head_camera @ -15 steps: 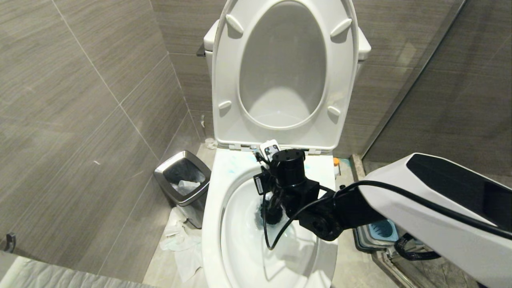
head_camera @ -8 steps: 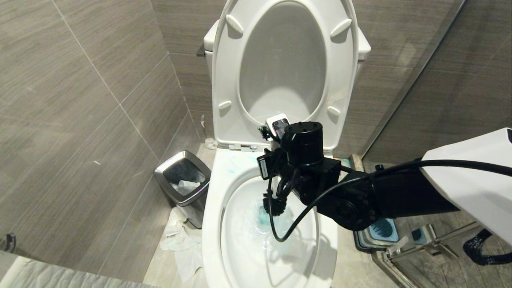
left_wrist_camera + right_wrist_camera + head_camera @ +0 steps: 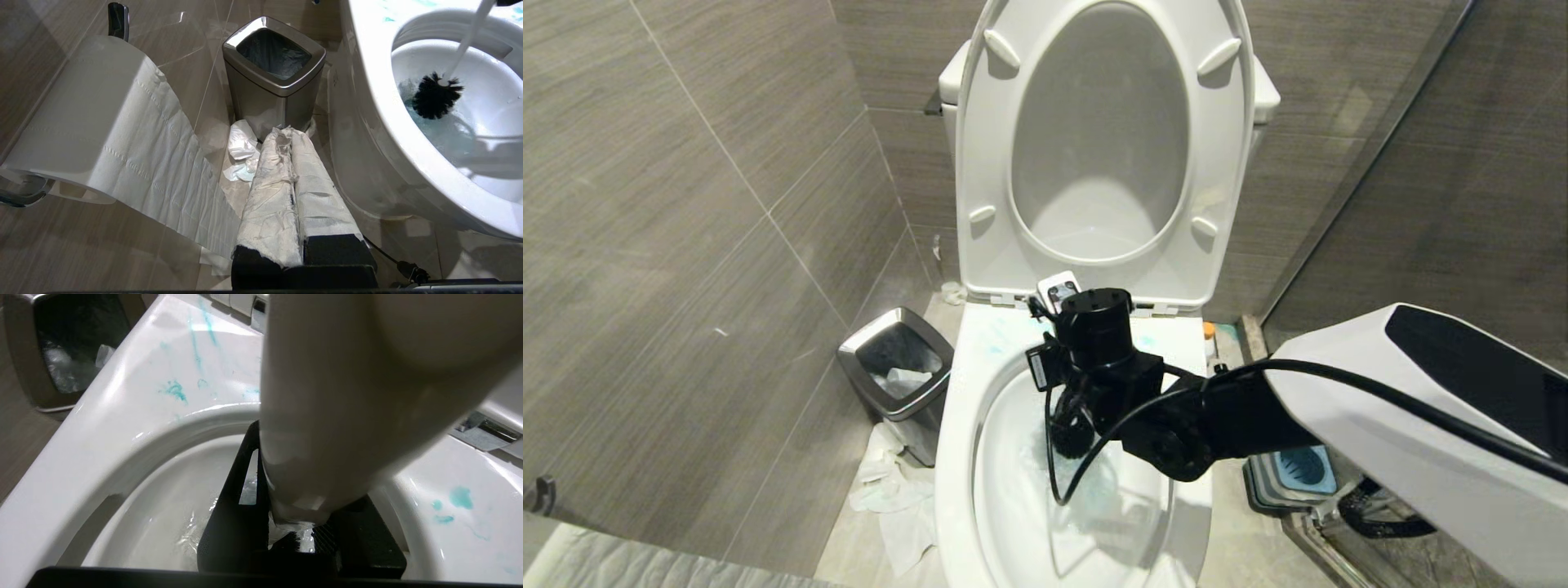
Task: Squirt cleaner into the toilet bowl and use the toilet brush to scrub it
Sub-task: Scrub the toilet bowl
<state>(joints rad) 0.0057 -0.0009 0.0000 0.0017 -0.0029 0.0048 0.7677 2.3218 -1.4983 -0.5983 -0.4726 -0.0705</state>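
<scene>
The right claw [image 3: 300, 531], black and blocky with ribbed pads, is clamped on the smooth white plastic handle of the toilet brush [image 3: 435, 98]. It hangs over the back half of the toilet bowl [image 3: 956, 457], wrist uppermost, so the handle runs down from it at a slant into the basin. Below the claw, the brush's round head of stiff black bristles sits against the glossy ceramic inner wall, at the edge of pale blue-tinted water. Turquoise smears of cleaner [image 3: 175, 390] streak the broad flat rim behind and beside the claw. The oval seat [image 3: 980, 163] stands raised against the tank. The left claw [image 3: 292, 163], wrapped in crumpled white paper, has its fingers pressed together; it is parked low beside the bowl, pointing at a square steel-rimmed bin [image 3: 273, 77] on the tiled floor, with a toilet roll [image 3: 90, 106] alongside.
</scene>
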